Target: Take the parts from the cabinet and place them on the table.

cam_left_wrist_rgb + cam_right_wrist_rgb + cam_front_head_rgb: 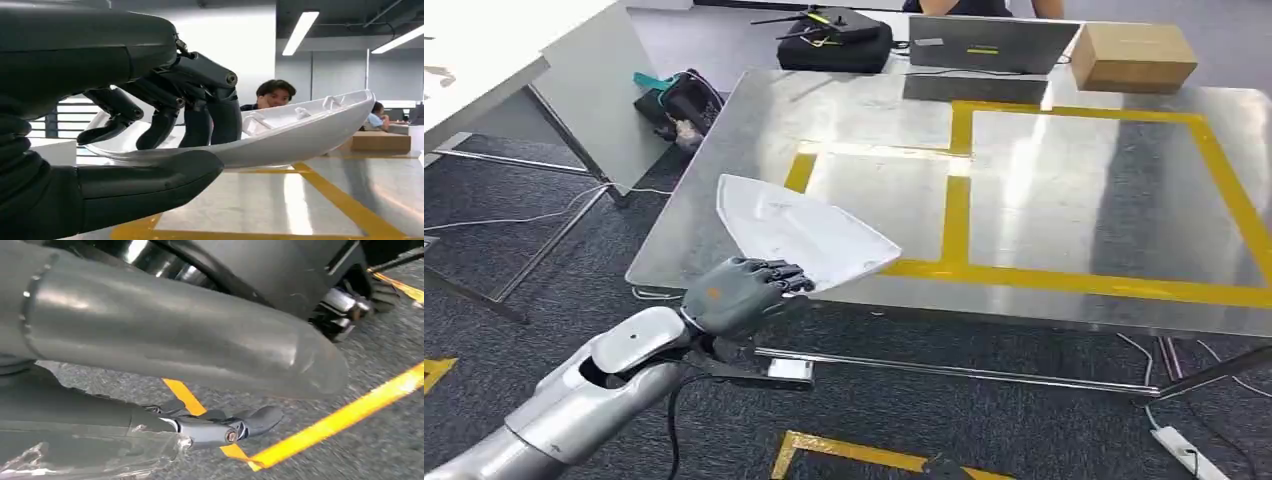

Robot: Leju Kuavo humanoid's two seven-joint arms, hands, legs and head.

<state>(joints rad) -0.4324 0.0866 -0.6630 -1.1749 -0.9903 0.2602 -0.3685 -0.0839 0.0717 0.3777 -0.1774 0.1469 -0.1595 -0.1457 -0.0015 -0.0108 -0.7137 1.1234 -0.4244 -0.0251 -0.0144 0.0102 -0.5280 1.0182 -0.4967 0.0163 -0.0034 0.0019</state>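
My left hand (739, 290) grips a white, curved plastic part (799, 230) by its near edge, thumb under it and fingers on top. The part hangs just above the near left corner of the steel table (874, 120). In the left wrist view the part (300, 132) shows as a shallow shell with ribs inside, held clear of the tabletop by my left hand (165, 115). My right hand (150, 340) hangs low over the grey carpet, fingers stretched out and nothing in it.
Yellow tape (959, 200) marks rectangles on the tabletop. At the far edge stand a cardboard box (1132, 55), a laptop (989, 45) and a black bag (834, 40). A person (275, 95) sits behind the table. A white table (474, 60) stands left; a power strip (1189, 455) lies on the floor.
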